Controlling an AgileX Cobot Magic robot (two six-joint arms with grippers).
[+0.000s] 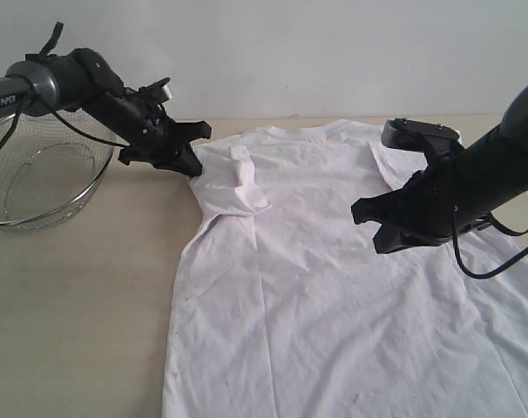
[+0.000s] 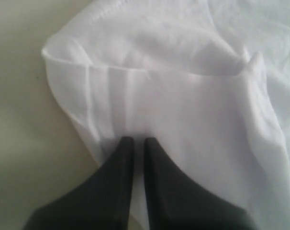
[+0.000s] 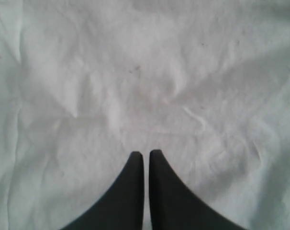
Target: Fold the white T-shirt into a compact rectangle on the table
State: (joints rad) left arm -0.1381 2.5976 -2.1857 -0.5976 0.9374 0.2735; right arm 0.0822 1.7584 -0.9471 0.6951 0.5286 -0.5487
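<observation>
The white T-shirt [image 1: 334, 287] lies spread, plain side up, on the pale table [image 1: 72, 313], collar toward the far edge. Its left sleeve [image 1: 233, 187] is bunched and folded in over the shoulder. My left gripper [image 1: 190, 161] sits at that sleeve's outer edge; in the left wrist view its jaws [image 2: 139, 140] are shut with a thin fold of white cloth [image 2: 183, 96] pinched between them. My right gripper [image 1: 373, 231] hovers over the shirt's upper right part. Its jaws [image 3: 146, 153] are shut on nothing, with only wrinkled fabric [image 3: 135, 72] below them.
A silver wire-mesh bowl [image 1: 37, 187] stands at the far left, just beside the left arm. Bare tabletop [image 2: 16, 143] runs along the shirt's left side. The shirt's lower and right parts run out of the exterior view.
</observation>
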